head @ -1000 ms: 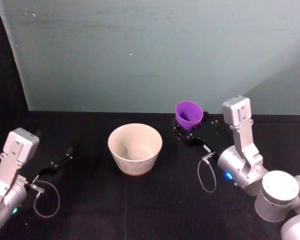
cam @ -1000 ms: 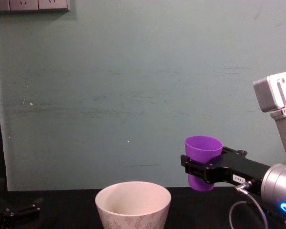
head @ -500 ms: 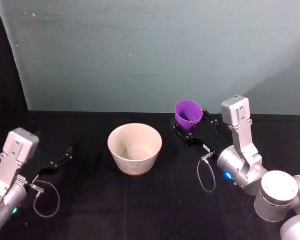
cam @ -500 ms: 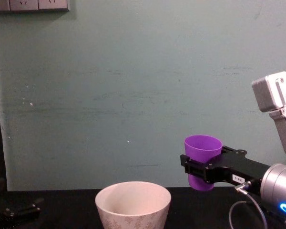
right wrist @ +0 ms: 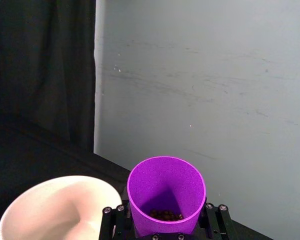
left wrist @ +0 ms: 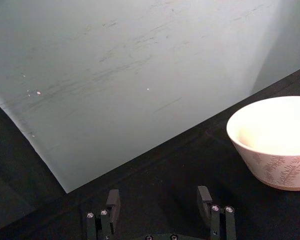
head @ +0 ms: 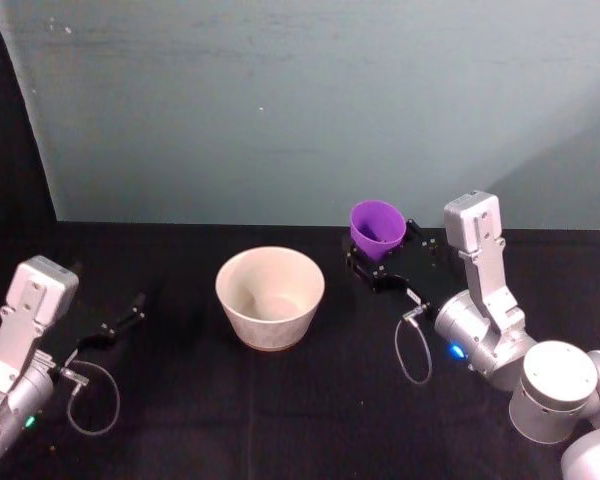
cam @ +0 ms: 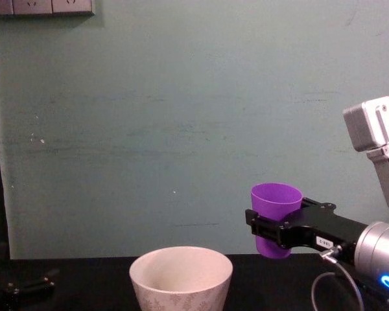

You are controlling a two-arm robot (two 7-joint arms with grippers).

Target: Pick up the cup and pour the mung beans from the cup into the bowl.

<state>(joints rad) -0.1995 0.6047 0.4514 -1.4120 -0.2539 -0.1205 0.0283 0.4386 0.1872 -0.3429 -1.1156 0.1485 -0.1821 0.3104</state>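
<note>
– Hardly anything has moved in the last second, has it?
– No. The right tool [head: 376, 258] sits where it did, clenched on the cup [head: 377, 229], and the cup has kept the same place and the same upright stand.
– Where is the cup exactly?
– Held up off the black surface [head: 310, 400], to the right of the bowl [head: 270, 295] and a little farther back. It is near the bowl but apart from it. In the chest view its base comes about level with the bowl's rim.
– How is it gripped?
– Black fingers [right wrist: 113, 217] press on its lower half from both sides. The rim stands free above them.
– Can you see what is in it?
– Yes. In the right wrist view a small heap of dark beans [right wrist: 166, 216] lies at the bottom.
– And the bowl?
– Upright on the surface, about midway between the two arms. The left wrist view shows a leaf pattern on its outer wall.
– What about the other arm?
– The left tool [head: 120, 325] lies low over the surface on the left, well apart from the bowl. It is released, its fingers spread with nothing between them
</note>
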